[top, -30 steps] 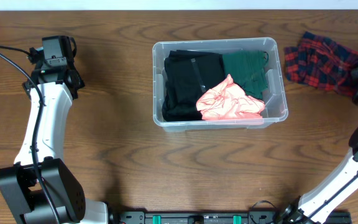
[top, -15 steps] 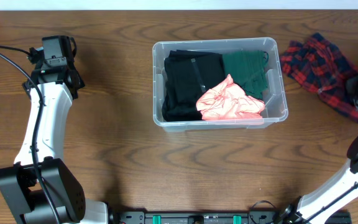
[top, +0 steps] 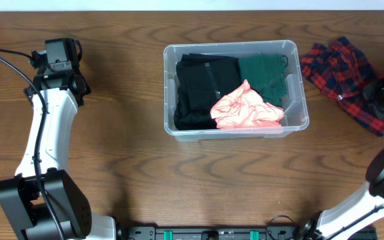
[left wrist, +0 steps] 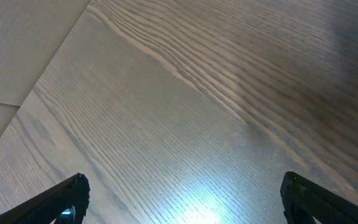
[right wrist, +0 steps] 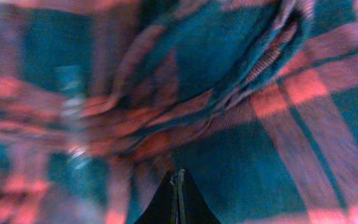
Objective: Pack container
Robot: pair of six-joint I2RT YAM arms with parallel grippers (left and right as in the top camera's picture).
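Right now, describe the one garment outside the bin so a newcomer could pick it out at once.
In the overhead view, find the clear container in the middle of the wooden table, then look right of it. Beside it lies a crumpled plaid cloth. It is the only checked fabric, red and navy; the black garment, green garment and pink garment all sit inside the container.

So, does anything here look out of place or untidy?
Yes. The plaid cloth lies crumpled on the table, right of the container and outside it, with the right end effector shut just above it. Inside, the pink cloth is bunched on top of neat dark clothes.
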